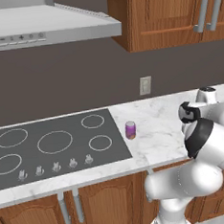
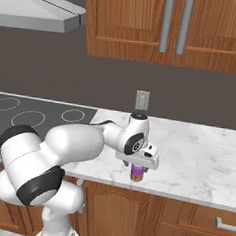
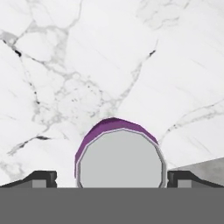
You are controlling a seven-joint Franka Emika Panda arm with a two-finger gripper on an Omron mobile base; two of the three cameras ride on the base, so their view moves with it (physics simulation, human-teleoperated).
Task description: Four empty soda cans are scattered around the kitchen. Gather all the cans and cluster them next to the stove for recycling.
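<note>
A: One soda can (image 1: 130, 130) on the marble counter (image 1: 158, 129), upright, just right of the stove (image 1: 54, 145) edge, apart from the glass. Bare marble all round it, back to the dark wall and forward to the counter's front edge.

B: Second can? (image 2: 137, 172)

A: Yes. Right base view has it directly under the gripper (image 2: 137, 167), standing near the counter's front edge. Hand view looks straight down on its silver top (image 3: 121, 158), purple side showing beyond the rim.

B: Fingers?

A: Spread wide. One dark tip (image 3: 41, 178) on each side of the can, clear gap between the left tip and the can wall, hardly any at the right. Not touching it.

B: Room to move?

A: Open marble to the right and behind. Wooden wall cabinets (image 2: 172, 26) and range hood (image 1: 44, 24) hang well above the counter. Wall outlet (image 1: 145, 85) sits on the wall behind, above the counter line. Stove knobs (image 1: 56, 167) run along its front edge, well apart from both cans.
</note>
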